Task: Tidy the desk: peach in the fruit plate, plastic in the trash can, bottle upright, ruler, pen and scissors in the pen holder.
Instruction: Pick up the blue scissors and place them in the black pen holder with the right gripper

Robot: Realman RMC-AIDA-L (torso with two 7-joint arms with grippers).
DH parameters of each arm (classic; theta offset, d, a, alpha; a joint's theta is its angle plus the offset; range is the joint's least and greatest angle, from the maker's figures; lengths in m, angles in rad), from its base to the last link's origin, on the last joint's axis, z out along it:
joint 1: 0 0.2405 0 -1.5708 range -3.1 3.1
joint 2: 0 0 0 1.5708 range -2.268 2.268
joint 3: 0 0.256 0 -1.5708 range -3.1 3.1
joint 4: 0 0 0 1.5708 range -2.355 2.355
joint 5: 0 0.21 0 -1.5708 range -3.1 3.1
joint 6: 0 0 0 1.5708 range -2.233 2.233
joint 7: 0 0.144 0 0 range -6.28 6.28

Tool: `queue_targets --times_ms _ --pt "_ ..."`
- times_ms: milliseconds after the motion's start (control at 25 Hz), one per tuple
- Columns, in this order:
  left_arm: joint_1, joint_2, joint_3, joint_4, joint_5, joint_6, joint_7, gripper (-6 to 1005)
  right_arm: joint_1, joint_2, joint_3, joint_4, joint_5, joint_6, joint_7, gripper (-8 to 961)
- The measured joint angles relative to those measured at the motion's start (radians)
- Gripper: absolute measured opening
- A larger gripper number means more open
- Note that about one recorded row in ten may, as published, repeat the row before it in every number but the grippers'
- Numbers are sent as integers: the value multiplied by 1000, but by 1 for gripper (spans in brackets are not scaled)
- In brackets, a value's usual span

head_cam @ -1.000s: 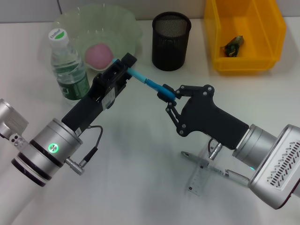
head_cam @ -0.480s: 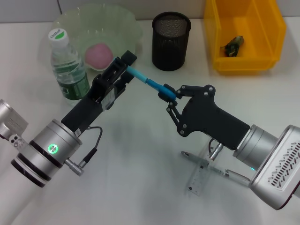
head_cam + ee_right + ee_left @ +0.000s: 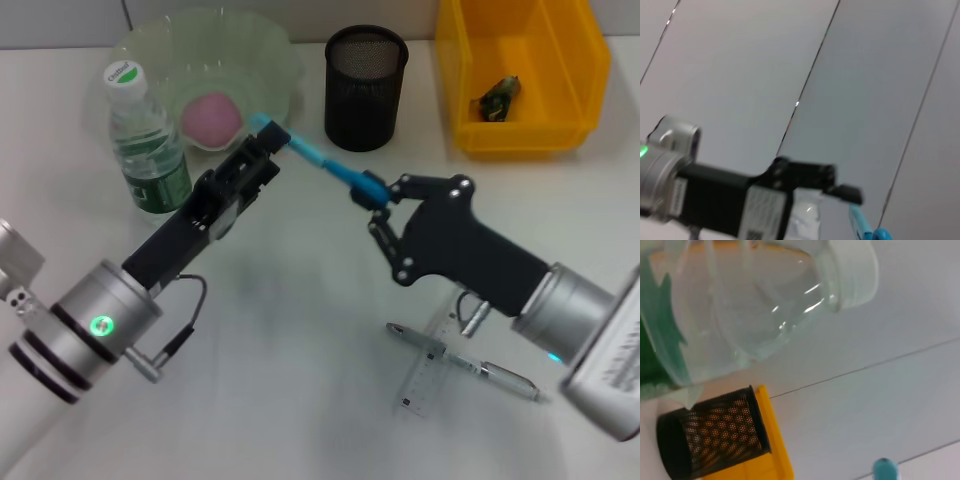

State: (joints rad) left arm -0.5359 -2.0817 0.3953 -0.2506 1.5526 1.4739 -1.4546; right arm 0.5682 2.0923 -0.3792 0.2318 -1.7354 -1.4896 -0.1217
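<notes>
A slim blue pair of scissors (image 3: 325, 168) hangs in the air in front of the pen holder (image 3: 365, 88), and my right gripper (image 3: 375, 200) is shut on its right end. My left gripper (image 3: 272, 143) is at its left end, fingers open, with the blue tip showing past them. The clear ruler (image 3: 425, 378) and the silver pen (image 3: 470, 365) lie crossed on the desk under my right arm. Upright at the left stands the bottle (image 3: 145, 140). The pink peach (image 3: 210, 117) sits in the green fruit plate (image 3: 270, 50). A plastic scrap (image 3: 497, 97) lies in the yellow bin (image 3: 525, 130).
The mesh pen holder (image 3: 715, 437) and the bottle (image 3: 740, 305) fill the left wrist view, with the blue tip (image 3: 885, 470) at its edge. The right wrist view shows my left gripper (image 3: 840, 192) and the scissors (image 3: 862, 227). Bottle, plate, holder and bin line the far side.
The scissors have moved right and slightly up with my right gripper. My left arm has drawn back down and left, and the scissors' left tip now shows beyond its fingers.
</notes>
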Motion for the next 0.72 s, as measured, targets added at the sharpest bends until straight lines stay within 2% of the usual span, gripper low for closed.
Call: queue_targets --times_ms 120,320,720 --pt "17 1 -2 64 48 6 33 813 -15 -1 -6 -44 -2 -45 96 83" --pt "17 1 11 95 70 15 81 813 -34 -4 -8 -106 -2 -78 221 83" --pt "51 8 17 217 236 117 389 813 -64 -10 -15 -250 -2 -141 514 83"
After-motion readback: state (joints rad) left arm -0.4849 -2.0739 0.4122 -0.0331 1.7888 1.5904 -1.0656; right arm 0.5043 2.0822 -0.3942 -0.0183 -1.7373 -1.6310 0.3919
